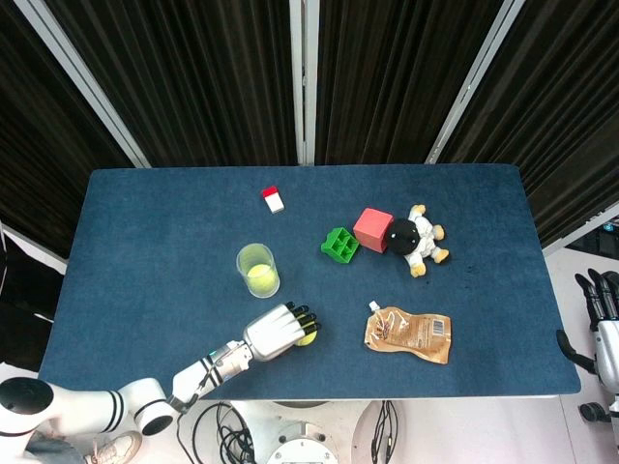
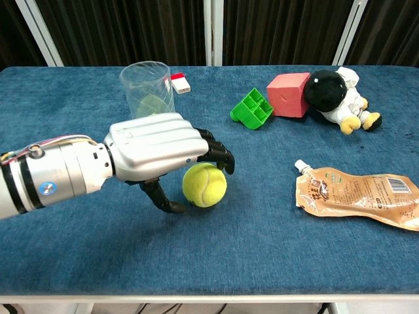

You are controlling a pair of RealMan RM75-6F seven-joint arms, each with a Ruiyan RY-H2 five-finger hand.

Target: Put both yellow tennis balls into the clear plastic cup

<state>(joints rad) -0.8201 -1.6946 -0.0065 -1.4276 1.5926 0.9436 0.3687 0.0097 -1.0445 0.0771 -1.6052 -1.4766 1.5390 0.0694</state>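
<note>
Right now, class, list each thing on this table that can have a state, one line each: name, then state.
Cup: upright, one ball inside.
Ball in cup: resting at the bottom.
Loose ball: on the table, left hand's fingers curled over it.
Left hand: around the loose ball, grip not yet clear.
Right hand: off the table edge, holding nothing.
Pouch: lying flat, cap on.
Plush toy: lying on its side.

Blue-covered table (image 1: 135, 251), black pleated curtains (image 1: 203, 77) behind, pale metal posts (image 1: 303, 77), cables (image 1: 218, 425) underneath
</note>
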